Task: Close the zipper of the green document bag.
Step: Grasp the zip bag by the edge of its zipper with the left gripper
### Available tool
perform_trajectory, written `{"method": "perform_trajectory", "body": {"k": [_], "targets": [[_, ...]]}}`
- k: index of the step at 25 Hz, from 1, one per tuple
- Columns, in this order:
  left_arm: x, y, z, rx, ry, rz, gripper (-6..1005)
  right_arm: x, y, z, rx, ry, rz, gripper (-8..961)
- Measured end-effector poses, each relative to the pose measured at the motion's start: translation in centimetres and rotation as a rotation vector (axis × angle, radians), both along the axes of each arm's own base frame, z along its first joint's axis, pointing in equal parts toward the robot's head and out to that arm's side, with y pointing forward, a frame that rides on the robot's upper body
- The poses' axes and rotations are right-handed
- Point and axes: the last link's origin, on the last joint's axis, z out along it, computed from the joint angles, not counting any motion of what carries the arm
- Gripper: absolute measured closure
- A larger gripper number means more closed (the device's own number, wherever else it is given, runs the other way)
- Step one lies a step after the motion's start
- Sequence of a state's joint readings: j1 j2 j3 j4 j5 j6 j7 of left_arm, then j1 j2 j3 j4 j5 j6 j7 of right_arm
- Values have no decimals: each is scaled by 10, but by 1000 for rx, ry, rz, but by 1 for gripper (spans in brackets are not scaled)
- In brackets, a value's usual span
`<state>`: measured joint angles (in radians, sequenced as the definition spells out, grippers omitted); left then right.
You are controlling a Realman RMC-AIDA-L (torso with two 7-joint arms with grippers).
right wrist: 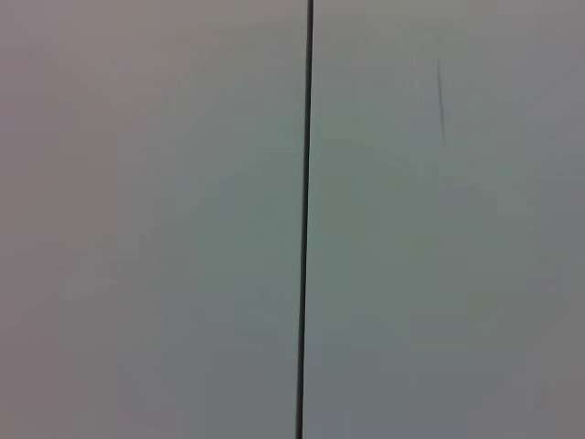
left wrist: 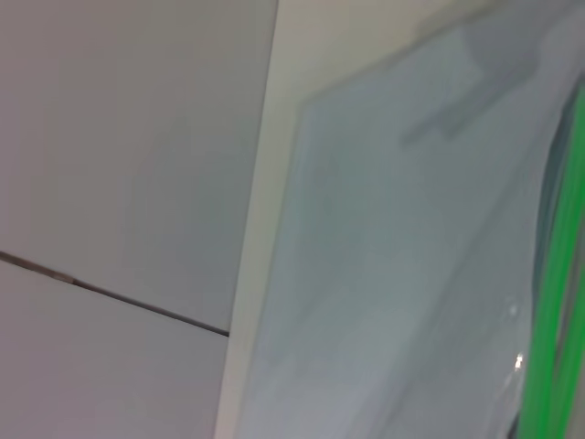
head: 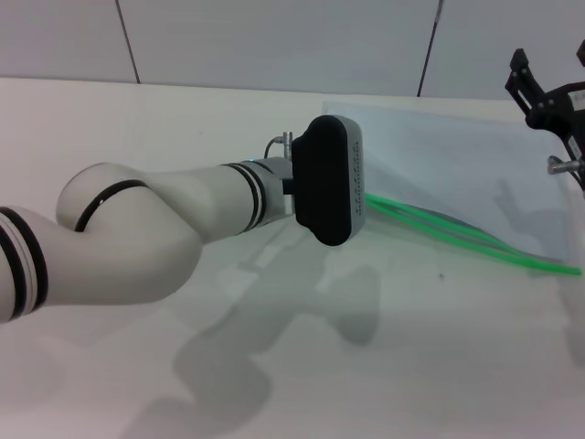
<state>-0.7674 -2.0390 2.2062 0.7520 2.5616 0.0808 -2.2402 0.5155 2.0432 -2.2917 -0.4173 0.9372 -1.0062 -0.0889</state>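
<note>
Translucent flat green document bag (head: 457, 160); thin zipper (head: 475, 240) strips parted.

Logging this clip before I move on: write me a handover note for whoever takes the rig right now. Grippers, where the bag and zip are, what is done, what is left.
Left gripper: out over the table at the near-left end of the zipper; its fingers are hidden behind the wrist.
Right gripper: raised at the far right, above the bag's right edge, holding nothing visible.
Green document bag: lying flat on the table, green edge toward the robot.
Done: nothing certain; the two green strips look parted, so the zipper seems open.
Left: find the slider, which is not visible, and run it along the strip.
</note>
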Motion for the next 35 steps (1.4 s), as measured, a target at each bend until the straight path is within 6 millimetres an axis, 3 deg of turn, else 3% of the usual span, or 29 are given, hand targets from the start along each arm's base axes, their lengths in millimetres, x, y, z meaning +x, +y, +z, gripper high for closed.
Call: {"method": "perform_trajectory", "body": {"k": [4, 13, 18, 23, 30, 35], "targets": [[0, 0, 0, 0, 1, 0, 319, 0, 0, 0, 0, 0, 0, 91], [-4, 2, 2, 20, -16, -2, 625, 0, 0, 0, -1, -1, 2, 92], [-3, 2, 2, 23, -39, 9, 705, -2, 0, -1, -3, 2, 4, 93], [-4, 2, 3, 31, -58, 12, 875, -5, -1, -3, -21, 41, 15, 94], [-7, -2, 4, 45, -97, 18, 898, -3, 0, -4, -57, 87, 5, 95], [-6, -7, 5, 44, -118, 17, 917, -6, 0, -7, -173, 177, 42, 96]]}}
